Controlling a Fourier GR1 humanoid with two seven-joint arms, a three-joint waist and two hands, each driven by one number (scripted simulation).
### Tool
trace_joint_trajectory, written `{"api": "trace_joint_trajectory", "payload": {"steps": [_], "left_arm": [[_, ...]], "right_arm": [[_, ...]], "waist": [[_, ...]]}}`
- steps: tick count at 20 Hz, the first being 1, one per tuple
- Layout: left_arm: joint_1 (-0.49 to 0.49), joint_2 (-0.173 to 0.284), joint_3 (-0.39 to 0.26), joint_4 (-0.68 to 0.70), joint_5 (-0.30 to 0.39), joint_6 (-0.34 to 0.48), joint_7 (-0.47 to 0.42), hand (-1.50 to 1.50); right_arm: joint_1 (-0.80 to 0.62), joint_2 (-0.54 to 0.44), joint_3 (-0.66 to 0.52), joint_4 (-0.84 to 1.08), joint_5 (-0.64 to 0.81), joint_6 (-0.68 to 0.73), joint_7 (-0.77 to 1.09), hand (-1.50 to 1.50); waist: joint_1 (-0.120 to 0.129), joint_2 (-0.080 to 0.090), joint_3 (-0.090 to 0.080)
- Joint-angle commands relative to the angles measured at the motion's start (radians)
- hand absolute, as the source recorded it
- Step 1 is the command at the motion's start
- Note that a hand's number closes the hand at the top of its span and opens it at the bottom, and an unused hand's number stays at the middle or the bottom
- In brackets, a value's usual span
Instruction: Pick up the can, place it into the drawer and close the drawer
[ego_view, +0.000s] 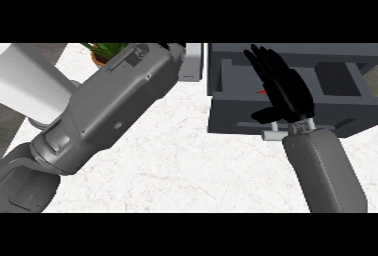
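— What's at nine o'clock?

— A white upright cylinder (29, 80), then the grey left forearm (111, 100) slanting toward twelve; its hand is out of sight, so I can't tell its state.

— And the can?

— Only a red speck (260, 92) at two o'clock inside the dark grey open drawer (236, 107), beside the black right hand (284, 85), fingers straight, holding nothing. Likely light, stiff and slick: grasp around its side.
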Motion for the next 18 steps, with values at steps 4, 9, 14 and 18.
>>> {"api": "trace_joint_trajectory", "payload": {"steps": [4,9,14,18], "left_arm": [[0.061,0.062,-0.007,-0.126,-0.047,0.042,0.056,-1.50],[0.122,0.125,0.018,-0.165,-0.056,-0.019,0.083,-1.50],[0.122,0.168,0.017,-0.250,-0.067,0.000,0.140,-1.50],[0.140,0.197,0.007,-0.306,-0.093,0.031,0.175,-1.50]], "right_arm": [[-0.151,0.016,-0.051,0.382,0.080,-0.199,-0.024,-1.50],[-0.195,-0.008,-0.078,0.550,0.129,-0.326,-0.050,-1.50],[-0.265,0.013,-0.121,0.697,0.143,-0.469,-0.046,-1.50],[-0.331,-0.014,-0.155,0.785,0.147,-0.527,-0.058,-1.50]], "waist": [[0.008,0.001,0.001],[0.001,0.005,0.001],[0.024,0.008,0.001],[0.025,0.005,0.002]]}}
